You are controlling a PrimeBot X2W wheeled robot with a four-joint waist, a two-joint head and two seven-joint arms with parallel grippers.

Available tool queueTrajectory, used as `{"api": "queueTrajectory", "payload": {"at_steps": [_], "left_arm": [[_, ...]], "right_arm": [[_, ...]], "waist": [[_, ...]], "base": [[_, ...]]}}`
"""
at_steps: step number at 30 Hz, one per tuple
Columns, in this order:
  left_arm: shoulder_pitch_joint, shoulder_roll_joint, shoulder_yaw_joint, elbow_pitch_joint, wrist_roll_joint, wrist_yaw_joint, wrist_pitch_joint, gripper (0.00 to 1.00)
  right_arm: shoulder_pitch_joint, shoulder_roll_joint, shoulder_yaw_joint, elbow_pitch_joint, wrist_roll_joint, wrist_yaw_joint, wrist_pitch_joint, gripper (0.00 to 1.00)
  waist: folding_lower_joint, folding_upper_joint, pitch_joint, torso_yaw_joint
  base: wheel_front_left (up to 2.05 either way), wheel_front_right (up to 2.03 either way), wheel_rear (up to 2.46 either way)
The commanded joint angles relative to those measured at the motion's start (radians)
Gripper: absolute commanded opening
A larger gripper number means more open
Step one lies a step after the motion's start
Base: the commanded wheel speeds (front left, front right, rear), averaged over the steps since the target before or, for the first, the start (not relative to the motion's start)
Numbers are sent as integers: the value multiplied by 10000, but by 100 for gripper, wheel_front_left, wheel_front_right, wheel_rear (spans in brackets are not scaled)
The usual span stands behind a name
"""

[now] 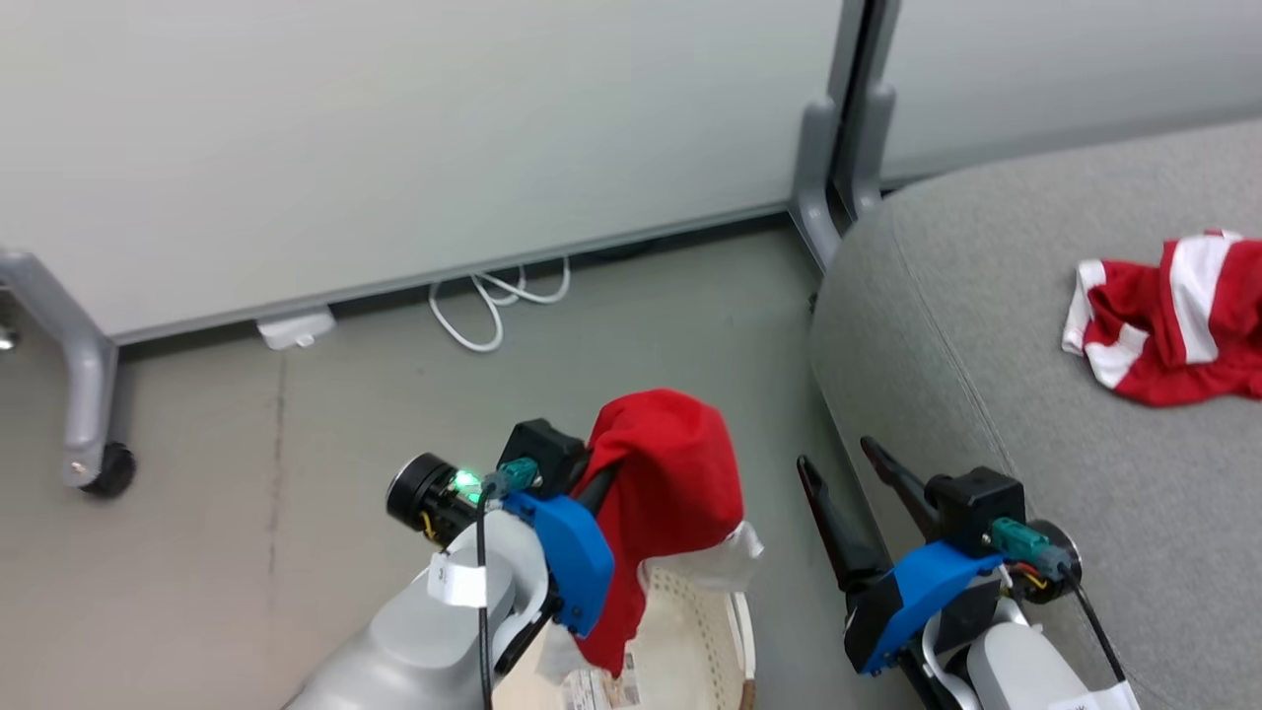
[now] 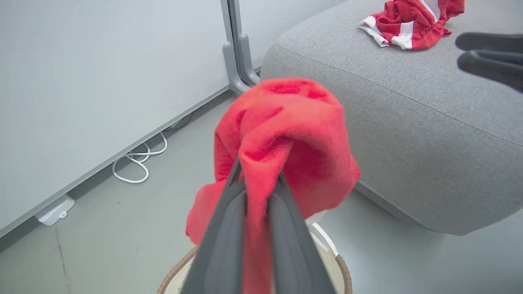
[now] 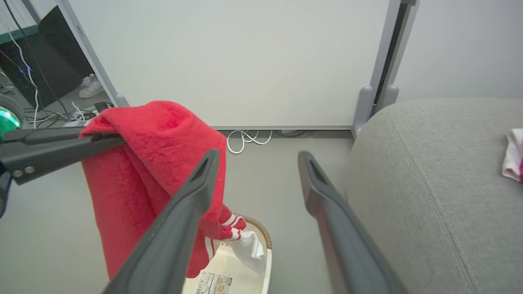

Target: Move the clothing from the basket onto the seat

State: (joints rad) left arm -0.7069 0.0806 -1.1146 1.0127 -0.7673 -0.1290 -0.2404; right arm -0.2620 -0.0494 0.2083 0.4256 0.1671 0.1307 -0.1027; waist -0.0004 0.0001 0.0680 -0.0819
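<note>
Clothing [image 1: 670, 463] in soft red is hanging from the left gripper [image 2: 259, 173]. Its two dark fingers are pressing together on a fold, so the jaws are pinching the fabric with almost no gap between them. The clothing is bunching over the fingertips and draping down in front of them. In the right wrist view its lower end, with a red-and-white striped cuff, is dangling at the mouth of the basket [image 3: 262, 232]; whether it is touching the rim I cannot tell. The basket is standing on the grey floor [image 1: 246, 444], directly below the left gripper and just beside the sofa [image 1: 986, 394]. A pale, thin piece [image 3: 250, 247] is hanging from the held clothing above the basket, cloth or plastic I cannot tell. The right gripper [image 1: 836, 454] is hovering between the basket and the sofa's edge, its jaws standing wide apart and holding nothing. A second garment [image 1: 1173, 320], red with white panels, is lying crumpled on the sofa's seat, well apart from both grippers. A white cable [image 1: 493, 306] is looping on the floor at the foot of a pale partition [image 1: 394, 148].
</note>
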Motion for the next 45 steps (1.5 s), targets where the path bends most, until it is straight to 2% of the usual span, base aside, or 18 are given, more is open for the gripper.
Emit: {"api": "queueTrajectory", "payload": {"at_steps": [1,9,17,34,39,45], "left_arm": [[-166,-58,-37,-98,-83,-13,73,0],[-1050,-136,-149,-969,-717,-13,765,0],[-1787,-143,-91,-1391,-1274,-14,1297,0],[-1721,-85,-332,-1373,-1504,-13,1060,0],[-1776,-120,-389,-1393,-1570,-13,1036,0],[-1864,-180,-522,-1491,-1576,-13,994,0]], "right_arm": [[230,-19,24,-64,32,1,58,100],[511,-20,287,-376,210,1,307,100],[574,-19,455,-438,232,1,427,100],[558,-19,429,-484,146,1,574,100],[-12,-19,648,-178,106,1,796,100],[-969,-19,1198,739,457,1,910,100]], "waist": [[4,-1,-632,544],[4,-1,-984,889],[4,-1,-1139,949],[4,-1,-1028,1005],[4,-1,-924,1037],[4,-1,-805,1106]], "base": [[0,0,0],[0,0,0],[0,0,0],[0,0,0],[0,0,0],[0,0,0]]}}
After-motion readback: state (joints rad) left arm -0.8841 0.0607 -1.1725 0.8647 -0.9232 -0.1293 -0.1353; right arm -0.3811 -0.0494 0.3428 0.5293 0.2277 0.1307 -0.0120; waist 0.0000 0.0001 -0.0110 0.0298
